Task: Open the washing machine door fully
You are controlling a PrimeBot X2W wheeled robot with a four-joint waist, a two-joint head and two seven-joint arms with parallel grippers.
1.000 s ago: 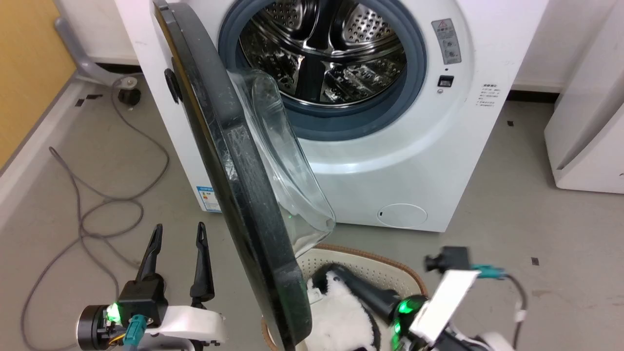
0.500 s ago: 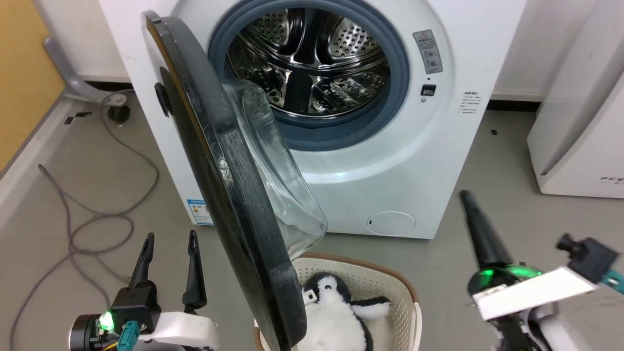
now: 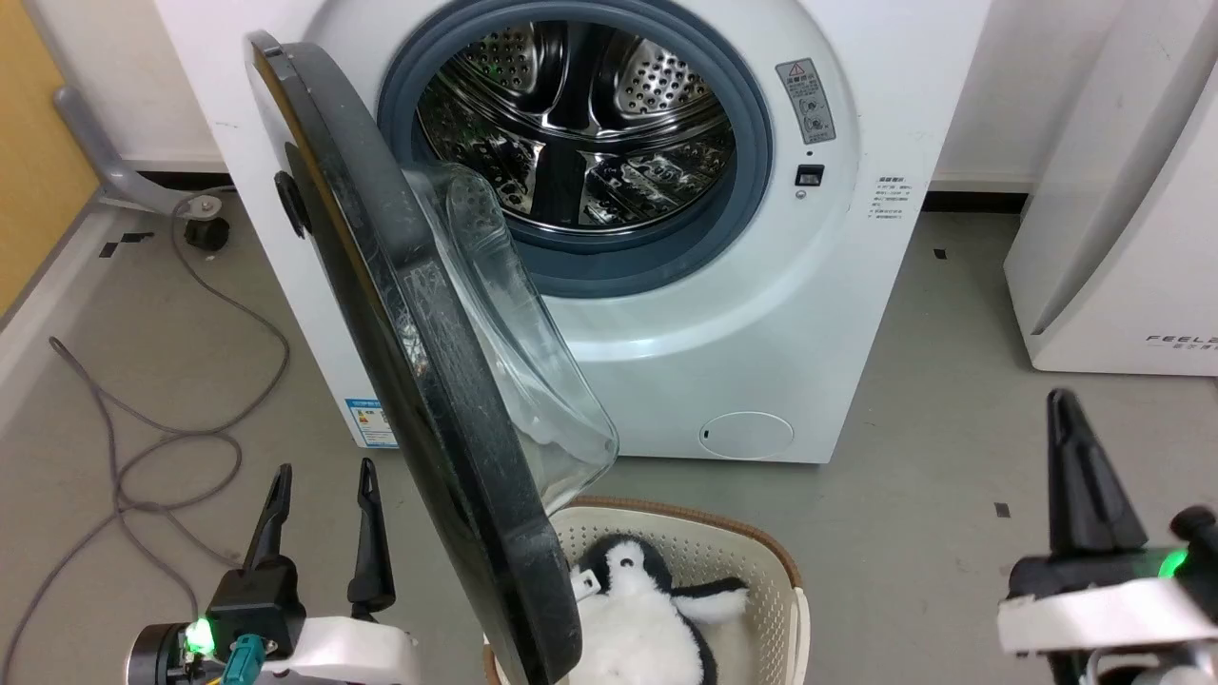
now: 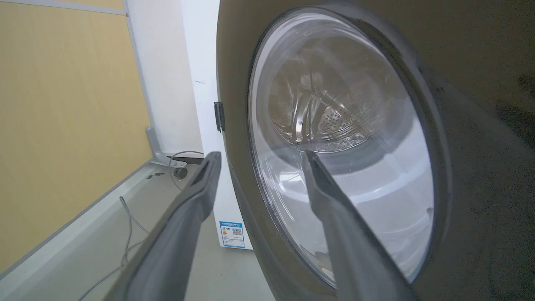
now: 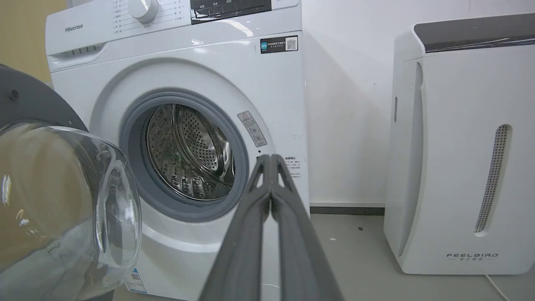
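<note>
The white washing machine (image 3: 837,314) stands at the centre with its grey-ringed mouth and steel drum exposed. The washing machine door (image 3: 419,362) hangs swung out on the left hinge, roughly edge-on to me, its clear glass bowl (image 3: 514,342) bulging toward the drum. My left gripper (image 3: 324,471) is open at the lower left, just outside the door's outer face and apart from it; the left wrist view shows this gripper (image 4: 259,155) facing the door (image 4: 480,104). My right gripper (image 3: 1058,400) is shut and empty at the lower right, and it (image 5: 271,158) points at the machine (image 5: 188,83).
A cream basket (image 3: 752,552) holding a penguin plush (image 3: 638,609) sits on the floor below the door's free edge. A grey cable (image 3: 143,447) loops on the left floor near a caster (image 3: 205,228). A white FEELBIRD appliance (image 5: 459,146) stands at the right.
My right gripper has swung from over the basket by the door's edge out to the lower right, fingers now upright. The head camera has shifted. The door's angle looks unchanged.
</note>
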